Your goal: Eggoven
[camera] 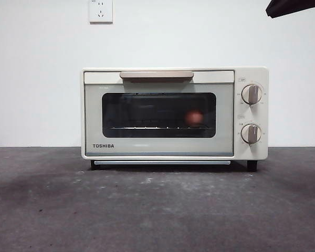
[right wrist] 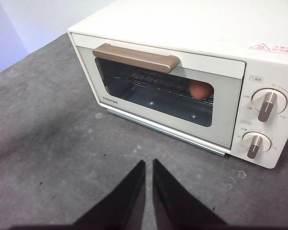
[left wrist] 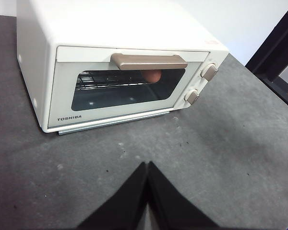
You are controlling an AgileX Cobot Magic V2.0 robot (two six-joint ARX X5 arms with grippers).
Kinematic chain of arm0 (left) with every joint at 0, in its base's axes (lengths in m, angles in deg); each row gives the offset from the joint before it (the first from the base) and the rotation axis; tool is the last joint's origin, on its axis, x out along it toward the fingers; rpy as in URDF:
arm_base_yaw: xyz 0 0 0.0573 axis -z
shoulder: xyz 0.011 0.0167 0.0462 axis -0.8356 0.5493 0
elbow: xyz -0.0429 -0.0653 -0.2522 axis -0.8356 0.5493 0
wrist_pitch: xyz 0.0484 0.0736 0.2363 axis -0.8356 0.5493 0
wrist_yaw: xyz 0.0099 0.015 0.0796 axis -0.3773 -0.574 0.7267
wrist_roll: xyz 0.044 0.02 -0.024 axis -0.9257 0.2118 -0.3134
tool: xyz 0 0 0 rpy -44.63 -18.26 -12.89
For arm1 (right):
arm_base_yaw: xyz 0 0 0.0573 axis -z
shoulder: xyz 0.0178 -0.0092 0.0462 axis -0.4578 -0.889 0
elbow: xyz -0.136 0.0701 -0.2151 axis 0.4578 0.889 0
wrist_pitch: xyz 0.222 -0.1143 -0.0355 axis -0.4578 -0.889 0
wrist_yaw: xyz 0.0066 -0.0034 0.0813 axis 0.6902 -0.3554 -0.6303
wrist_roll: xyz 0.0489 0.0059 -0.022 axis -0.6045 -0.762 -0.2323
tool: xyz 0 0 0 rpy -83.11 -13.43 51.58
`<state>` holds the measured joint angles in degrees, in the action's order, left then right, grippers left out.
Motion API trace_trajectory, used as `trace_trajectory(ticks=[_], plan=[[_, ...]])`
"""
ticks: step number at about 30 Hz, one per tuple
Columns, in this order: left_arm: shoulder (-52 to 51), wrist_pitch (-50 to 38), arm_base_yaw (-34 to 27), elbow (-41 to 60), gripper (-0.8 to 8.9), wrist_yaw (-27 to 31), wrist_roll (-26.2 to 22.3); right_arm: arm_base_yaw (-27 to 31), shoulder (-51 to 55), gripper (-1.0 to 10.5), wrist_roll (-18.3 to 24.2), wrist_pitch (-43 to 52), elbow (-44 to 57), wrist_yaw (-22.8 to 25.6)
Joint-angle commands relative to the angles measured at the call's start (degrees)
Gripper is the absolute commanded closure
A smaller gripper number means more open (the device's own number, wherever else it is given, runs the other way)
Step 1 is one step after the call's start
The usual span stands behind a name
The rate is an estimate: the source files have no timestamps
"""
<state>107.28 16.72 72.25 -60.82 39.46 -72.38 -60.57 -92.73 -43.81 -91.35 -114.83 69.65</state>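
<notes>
A cream TOSHIBA toaster oven [camera: 173,113] stands on the dark table with its door shut. Its tan handle [camera: 156,74] runs along the top of the door and two knobs [camera: 251,94] sit on the right panel. A reddish-brown egg [camera: 194,117] rests on the wire rack inside, right of centre, seen through the dark window. The egg also shows in the left wrist view [left wrist: 152,75] and the right wrist view [right wrist: 200,89]. My left gripper [left wrist: 147,165] is shut and empty, hovering in front of the oven [left wrist: 120,62]. My right gripper [right wrist: 149,164] is shut and empty, in front of the oven [right wrist: 182,72].
The dark grey table [camera: 157,210] stretches in front of the oven. A white wall with a socket [camera: 100,10] stands behind. A black arm tip [camera: 294,6] shows at the top right corner. A dark frame [left wrist: 278,52] stands beside the table.
</notes>
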Motion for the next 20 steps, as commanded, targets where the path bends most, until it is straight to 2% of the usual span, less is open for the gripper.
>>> trace_trajectory(ticks=[1, 4, 7, 8, 12, 14, 17, 20], plan=[[0.3, -0.6, 0.2, -0.9, 8.06, 0.1, -2.9, -0.4, -0.2, 9.4, 0.5, 0.6, -0.3, 0.2], [0.1, -0.9, 0.1, -0.7, 8.06, 0.2, -9.0, -0.4, -0.2, 9.4, 0.5, 0.6, -0.3, 0.2], [-1.7, -3.7, -2.6, -0.2, 8.06, 2.3, -17.2, -0.4, -0.2, 9.4, 0.5, 0.6, -0.3, 0.2], [-2.5, -5.5, -3.8, 0.3, 8.06, 2.9, -18.0, -0.4, -0.2, 9.4, 0.5, 0.6, -0.3, 0.2], [-7.9, -14.1, -9.3, 5.5, 8.06, 4.5, -19.5, -0.4, -0.2, 9.4, 0.5, 0.6, -0.3, 0.2], [-11.3, -18.8, -11.6, 9.8, 8.06, 7.5, -19.6, -0.4, -0.2, 9.4, 0.5, 0.6, -0.3, 0.2], [-16.0, -24.9, -13.6, 16.9, 8.06, 12.8, -19.5, -0.4, -0.2, 9.4, 0.5, 0.6, -0.3, 0.2], [-21.0, -27.8, -14.8, 23.4, 8.06, 13.4, -18.9, -0.4, -0.2, 9.4, 0.5, 0.6, -0.3, 0.2]])
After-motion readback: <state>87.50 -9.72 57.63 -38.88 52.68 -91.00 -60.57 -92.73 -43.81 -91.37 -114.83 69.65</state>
